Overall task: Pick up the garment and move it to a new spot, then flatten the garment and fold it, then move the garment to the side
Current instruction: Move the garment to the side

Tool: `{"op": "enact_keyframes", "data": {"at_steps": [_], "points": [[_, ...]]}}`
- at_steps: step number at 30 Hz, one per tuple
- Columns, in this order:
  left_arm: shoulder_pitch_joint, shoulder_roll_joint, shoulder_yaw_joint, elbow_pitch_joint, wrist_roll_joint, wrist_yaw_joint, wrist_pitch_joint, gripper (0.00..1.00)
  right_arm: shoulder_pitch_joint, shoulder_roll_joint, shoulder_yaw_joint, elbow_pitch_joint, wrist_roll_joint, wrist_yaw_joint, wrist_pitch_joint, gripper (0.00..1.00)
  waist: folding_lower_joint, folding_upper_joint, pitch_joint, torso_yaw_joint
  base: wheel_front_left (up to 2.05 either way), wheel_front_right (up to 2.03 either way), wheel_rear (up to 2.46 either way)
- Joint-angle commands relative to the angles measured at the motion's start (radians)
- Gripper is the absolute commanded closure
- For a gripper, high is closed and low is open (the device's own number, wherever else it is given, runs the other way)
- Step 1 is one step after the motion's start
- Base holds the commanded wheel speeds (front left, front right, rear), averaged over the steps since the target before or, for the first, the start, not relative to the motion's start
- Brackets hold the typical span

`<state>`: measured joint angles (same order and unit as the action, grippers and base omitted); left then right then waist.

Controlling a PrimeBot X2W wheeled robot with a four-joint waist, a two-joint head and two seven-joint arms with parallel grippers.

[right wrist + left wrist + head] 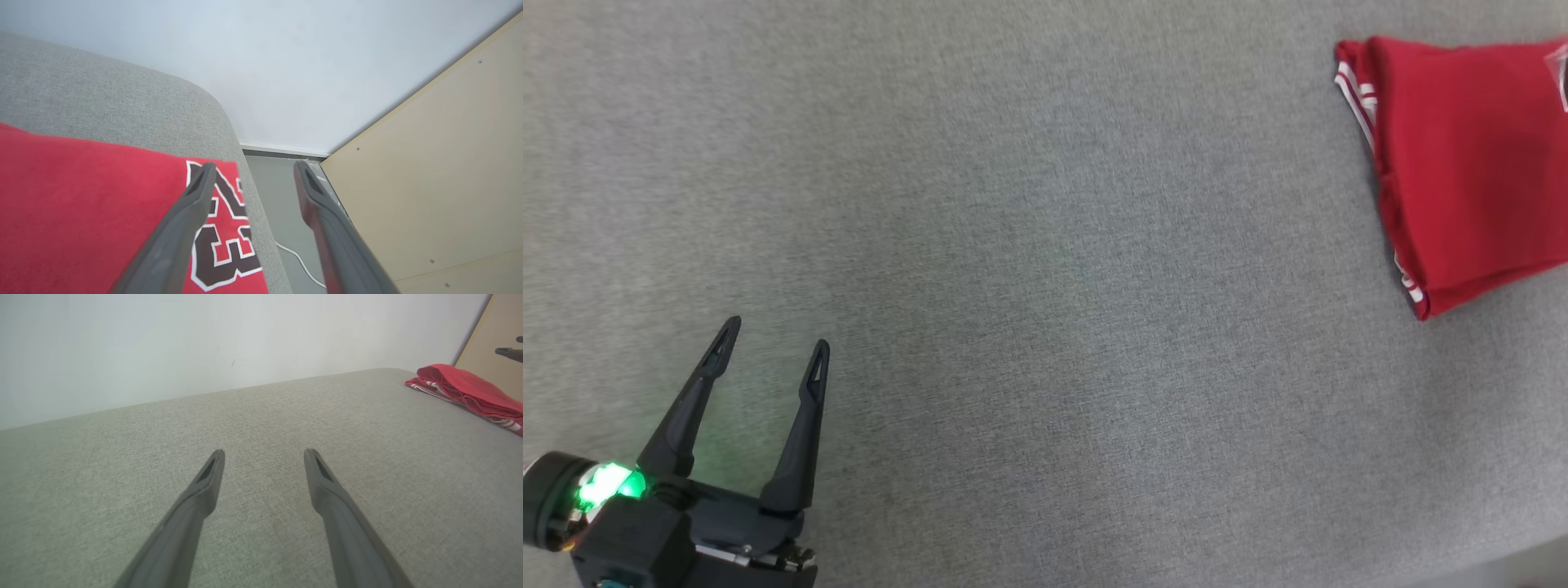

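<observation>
The garment (1478,163) is a red jersey with white trim, folded flat at the far right of the grey cushion (1045,269). In the left wrist view the garment (470,392) lies at the right edge. From the right wrist, the garment (81,212) shows dark numbers outlined in white near the cushion's edge. My right gripper (253,167) stands open above that edge with nothing between its fingers. My left gripper (772,335) is open and empty at the lower left, far from the garment; its own view shows the left gripper (264,453) over bare cushion.
A white wall (204,343) rises behind the cushion. Beside the cushion's right end stands a pale wooden panel (429,183), with a strip of grey floor (282,212) and a white cable (298,261) between them. Dark fingertips (508,353) show above the garment.
</observation>
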<state>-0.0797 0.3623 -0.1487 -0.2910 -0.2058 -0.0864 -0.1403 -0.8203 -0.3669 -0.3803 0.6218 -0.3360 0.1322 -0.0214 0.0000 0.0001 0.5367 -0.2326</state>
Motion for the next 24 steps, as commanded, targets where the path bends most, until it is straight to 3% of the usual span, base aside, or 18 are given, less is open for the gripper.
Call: {"op": "enact_keyframes", "data": {"at_steps": [1,8,10,14,19,24], "points": [[0.011,-0.009,-0.002,0.021,-0.007,0.005,-0.020,0.00,0.023,-0.005,0.009,0.004,0.002,-0.002,-0.024,0.00,0.0000,-0.0001,-0.048,0.030,0.00,0.00,0.00],[0.037,-0.048,-0.010,0.132,-0.027,0.017,-0.080,0.00,0.137,0.055,0.068,-0.021,0.091,-0.002,-0.091,0.00,0.0000,-0.0001,-0.201,0.087,0.00,0.00,0.00],[0.060,-0.065,-0.004,0.183,-0.024,0.039,-0.094,0.00,0.205,0.083,0.083,-0.055,0.150,-0.002,-0.108,0.00,0.0000,-0.0001,-0.270,0.108,0.00,0.00,0.00],[0.114,-0.093,0.005,0.255,-0.008,0.075,-0.116,0.00,0.371,0.153,0.114,-0.175,0.269,-0.002,-0.121,0.00,0.0000,-0.0001,-0.407,0.141,0.00,0.00,0.00],[0.197,-0.135,0.051,0.325,-0.030,0.127,-0.124,0.00,0.580,0.228,0.162,-0.363,0.367,-0.002,-0.055,0.00,0.0000,-0.0001,-0.539,0.160,0.00,0.00,0.00],[0.236,-0.191,0.094,0.336,-0.072,0.121,-0.124,0.00,0.724,0.281,0.174,-0.487,0.405,-0.002,0.006,0.00,0.0000,-0.0001,-0.595,0.176,0.00,0.00,0.00]]}}
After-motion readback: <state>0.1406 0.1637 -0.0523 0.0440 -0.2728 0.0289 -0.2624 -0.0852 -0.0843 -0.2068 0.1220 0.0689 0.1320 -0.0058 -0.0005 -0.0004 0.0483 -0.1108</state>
